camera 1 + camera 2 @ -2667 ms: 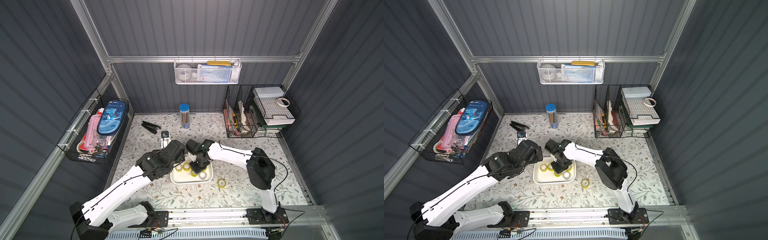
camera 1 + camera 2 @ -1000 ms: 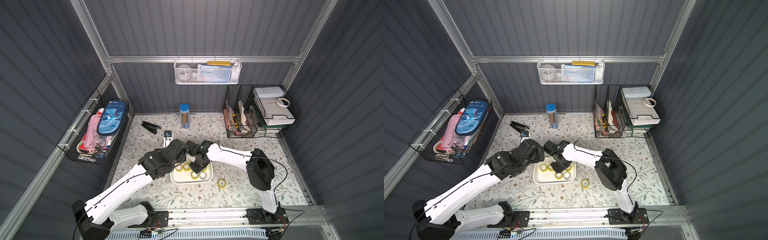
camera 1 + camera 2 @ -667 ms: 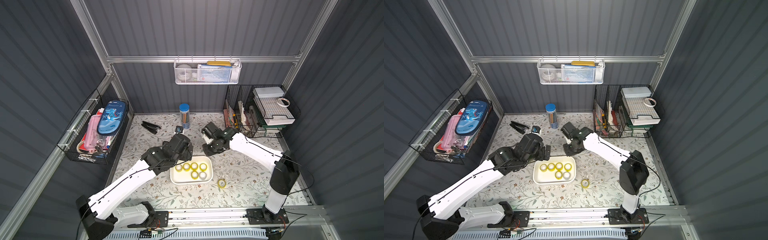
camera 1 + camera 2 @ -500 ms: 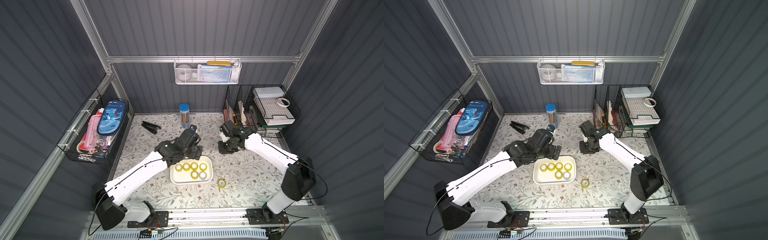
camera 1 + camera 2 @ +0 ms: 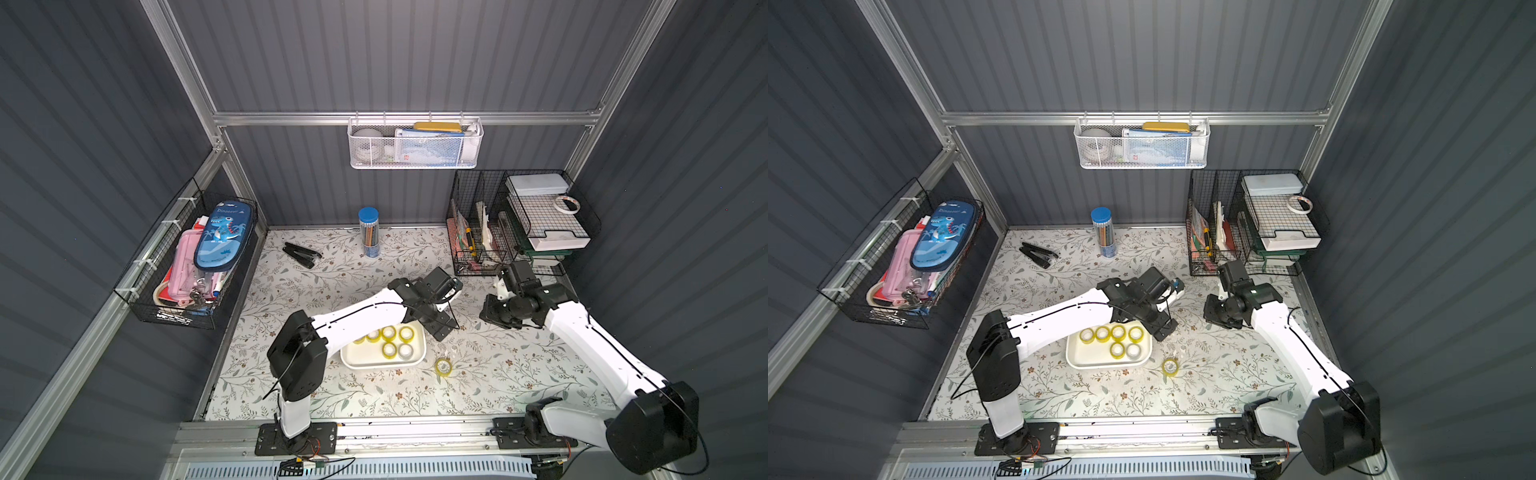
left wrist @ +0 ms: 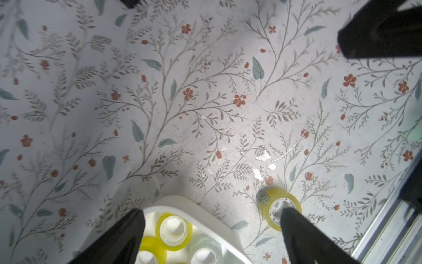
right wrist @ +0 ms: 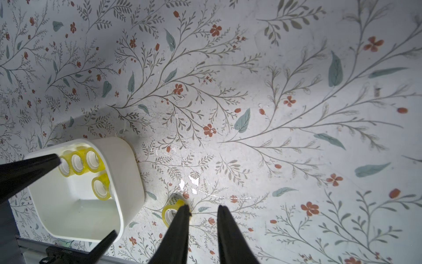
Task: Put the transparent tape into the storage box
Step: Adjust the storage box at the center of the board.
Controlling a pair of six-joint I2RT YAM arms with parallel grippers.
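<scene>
Wrist views best show left tool [image 6: 212, 211] spread wide, right tool [image 7: 203, 206] narrowly parted.

Bare floral mat [image 5: 498, 374] lies open around the loose tape roll [image 5: 443, 367] on its near, far and right sides; only the storage box [image 5: 382, 366] wall stands close on its left. Six rolls [image 5: 1118, 332] crowd the box's far side, leaving its near left floor free for me.
</scene>
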